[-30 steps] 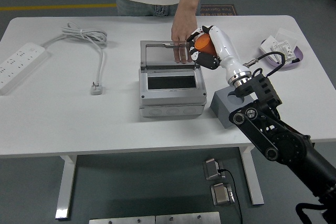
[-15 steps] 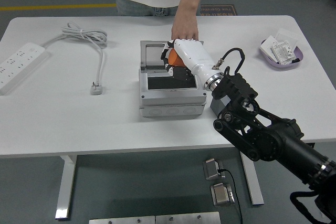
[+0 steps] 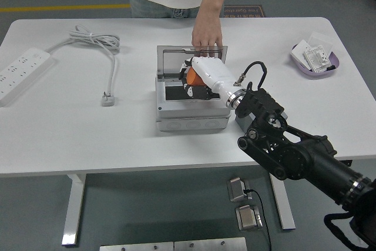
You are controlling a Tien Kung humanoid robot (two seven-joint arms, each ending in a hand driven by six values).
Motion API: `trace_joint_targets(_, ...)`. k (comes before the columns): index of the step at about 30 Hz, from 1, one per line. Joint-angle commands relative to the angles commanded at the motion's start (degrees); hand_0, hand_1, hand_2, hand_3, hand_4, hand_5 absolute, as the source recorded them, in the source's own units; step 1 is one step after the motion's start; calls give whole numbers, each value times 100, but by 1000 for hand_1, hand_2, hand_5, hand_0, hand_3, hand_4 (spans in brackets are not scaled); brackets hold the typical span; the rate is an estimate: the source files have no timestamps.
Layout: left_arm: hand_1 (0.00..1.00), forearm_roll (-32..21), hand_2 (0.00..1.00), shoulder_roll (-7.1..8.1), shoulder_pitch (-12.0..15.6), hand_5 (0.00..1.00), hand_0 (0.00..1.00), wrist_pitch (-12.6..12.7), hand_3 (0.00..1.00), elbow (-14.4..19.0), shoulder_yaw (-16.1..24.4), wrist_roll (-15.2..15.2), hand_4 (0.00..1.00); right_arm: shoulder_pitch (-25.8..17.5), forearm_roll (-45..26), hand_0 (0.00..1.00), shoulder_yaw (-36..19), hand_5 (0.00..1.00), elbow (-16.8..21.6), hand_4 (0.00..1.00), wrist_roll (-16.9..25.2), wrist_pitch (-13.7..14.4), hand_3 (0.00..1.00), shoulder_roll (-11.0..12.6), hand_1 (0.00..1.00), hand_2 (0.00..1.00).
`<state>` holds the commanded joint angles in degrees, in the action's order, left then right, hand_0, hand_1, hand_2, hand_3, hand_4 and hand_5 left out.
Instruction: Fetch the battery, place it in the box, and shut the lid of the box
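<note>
My right hand (image 3: 195,80) is white and reaches in from the lower right. Its fingers are curled around an orange battery (image 3: 192,77). It holds the battery over the dark opening of the grey box (image 3: 191,114) at the table's middle. The box's clear lid (image 3: 179,61) stands open at the back. A person's hand (image 3: 207,34) rests on the lid's far right edge. My left arm is out of view.
A grey block (image 3: 245,123) sits right of the box, partly behind my arm. A purple dish (image 3: 317,58) with white cards is at the far right. A white power strip (image 3: 20,74) and its coiled cable (image 3: 100,45) lie at the left.
My right hand has carried the battery from the lid's right edge leftward and down over the box opening. The person's hand has stayed on the lid.
</note>
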<state>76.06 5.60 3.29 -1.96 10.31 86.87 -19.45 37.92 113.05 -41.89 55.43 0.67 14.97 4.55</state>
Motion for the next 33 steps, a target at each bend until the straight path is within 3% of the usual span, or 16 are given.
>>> trace_joint_targets(2, 743, 11, 721, -3, -3, 512, 733, -1, 782, 0, 7, 1, 828, -5, 20, 269, 0, 2, -31, 2, 0, -28, 338, -3, 311, 354)
trace_joint_targets(3, 744, 17, 721, -5, -5, 513, 733, 0, 782, 0, 11, 2, 828, -8, 31, 404, 0, 5, -46, 263, -1, -40, 587, -4, 453, 481)
trace_joint_targets(8, 744, 39, 721, -11, -7, 513, 733, 4, 782, 0, 26, 4, 828, -33, 52, 404, -22, 5, -98, 263, 11, -59, 587, -10, 453, 481)
trace_joint_targets(9, 743, 42, 721, -11, -8, 513, 733, 4, 782, 0, 27, 4, 828, -37, 47, 721, -25, 323, -105, 722, 15, -58, 815, -11, 689, 697)
trace_joint_targets(14, 743, 61, 721, -10, -18, 513, 733, 8, 782, 0, 38, 5, 828, -66, -18, 721, -44, 323, -132, 722, 63, -37, 815, -20, 689, 697)
trace_joint_targets(15, 743, 63, 721, -11, -22, 511, 733, 8, 782, 0, 37, 7, 827, -72, -30, 825, -51, 429, -136, 882, 70, -31, 865, -21, 753, 760)
trace_joint_targets(26, 743, 95, 721, -33, -51, 511, 733, 13, 782, 0, 48, 21, 828, -162, -216, 851, -107, 417, -117, 872, 97, -1, 872, 11, 754, 771)
trace_joint_targets(33, 743, 78, 721, -53, -41, 509, 734, 20, 782, 0, 44, 21, 829, -290, -667, 867, -373, 464, 546, 911, -73, -176, 884, 223, 751, 772)
